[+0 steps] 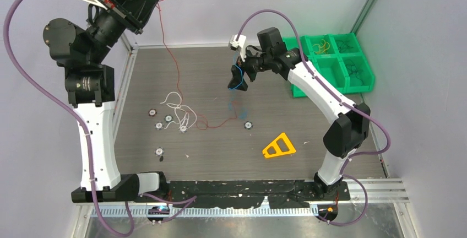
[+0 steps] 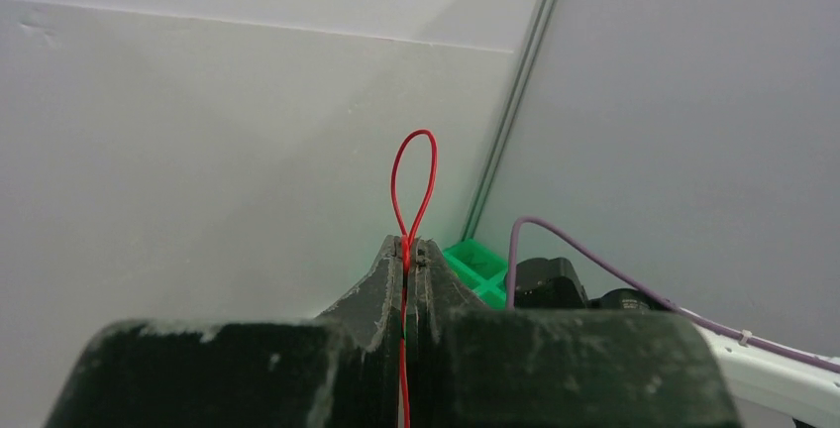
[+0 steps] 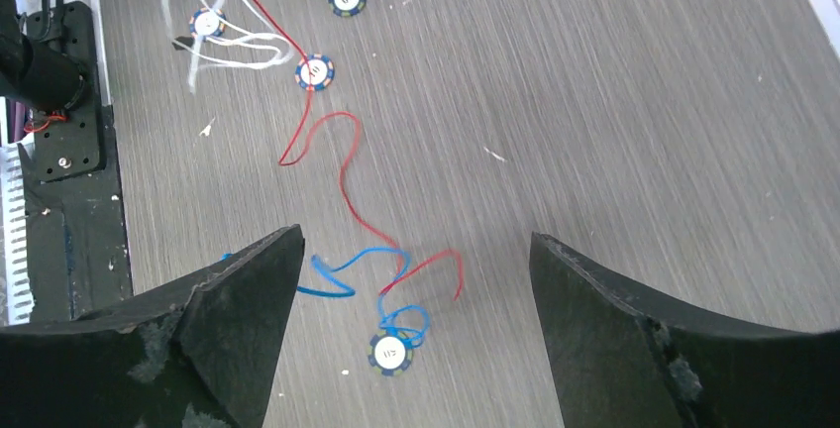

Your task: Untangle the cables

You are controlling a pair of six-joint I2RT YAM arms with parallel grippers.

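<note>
Red thin flexible wire (image 1: 177, 78) runs from the raised left gripper (image 1: 150, 7) down to the grey wood-grain bench (image 1: 319, 154), passing a loose white wire tangle (image 1: 177, 108). From the left wrist, that gripper is clamped on the red wire, a small loop poking past its tips. From the right wrist, the right gripper (image 3: 416, 237) gapes wide and empty above a curled blue wire (image 3: 391, 250) crossing the red tail. These strands look light, limp and springy, best pinched mid-strand, away from crossings.

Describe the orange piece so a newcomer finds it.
Start at the green bin at the table's far right, then come toward the right arm's base. The orange piece lies flat there: the only triangular frame, among round chips and thin cables.
</note>
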